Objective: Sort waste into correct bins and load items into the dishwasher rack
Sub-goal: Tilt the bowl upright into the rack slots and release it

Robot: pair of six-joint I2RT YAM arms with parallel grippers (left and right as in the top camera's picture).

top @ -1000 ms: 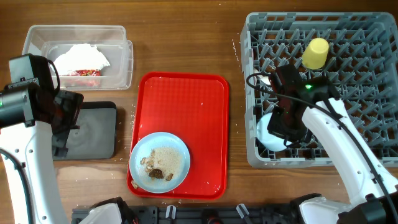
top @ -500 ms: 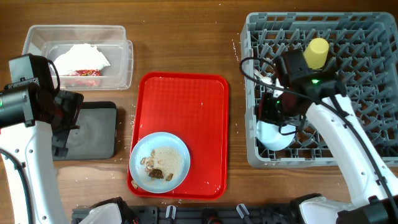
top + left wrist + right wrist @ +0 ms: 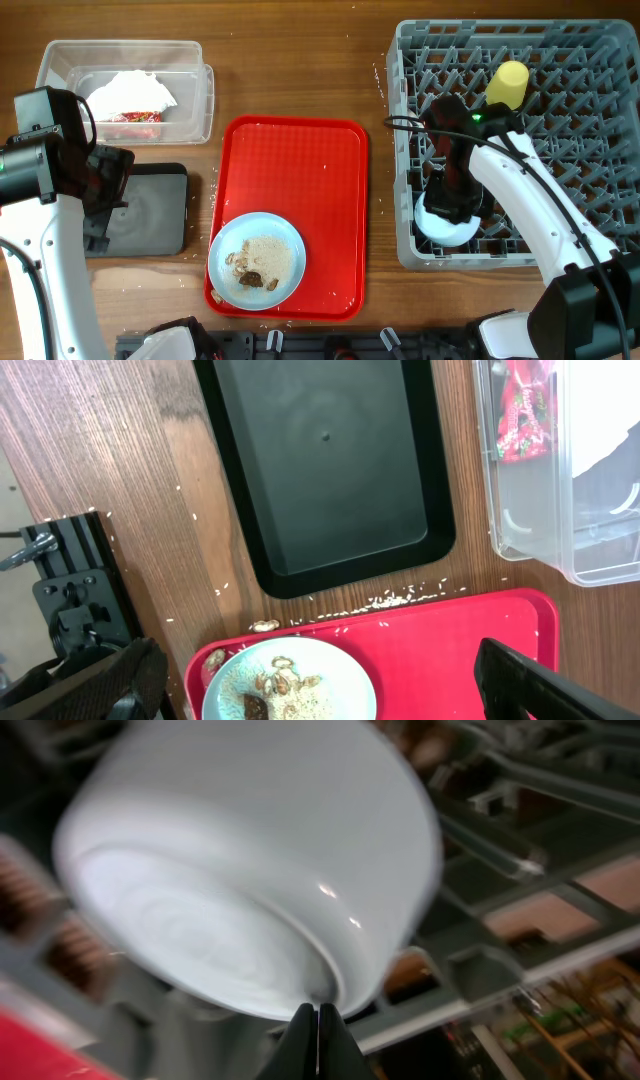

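Dishwasher rack (image 3: 604, 118) with bowl (image 3: 441, 229), yellow cup (image 3: 508, 87)

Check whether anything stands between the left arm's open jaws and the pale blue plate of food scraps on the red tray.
Nothing visible does. The left jaws hang open by the black tray; between them and the pale blue plate lie only that tray's low rim, loose rice grains and the red tray's edge.

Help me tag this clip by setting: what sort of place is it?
Probably a mock dish-return station: a grey plastic pegged dishwasher rack, a red rectangular plastic serving tray and a clear rectangular plastic tub holding waste.
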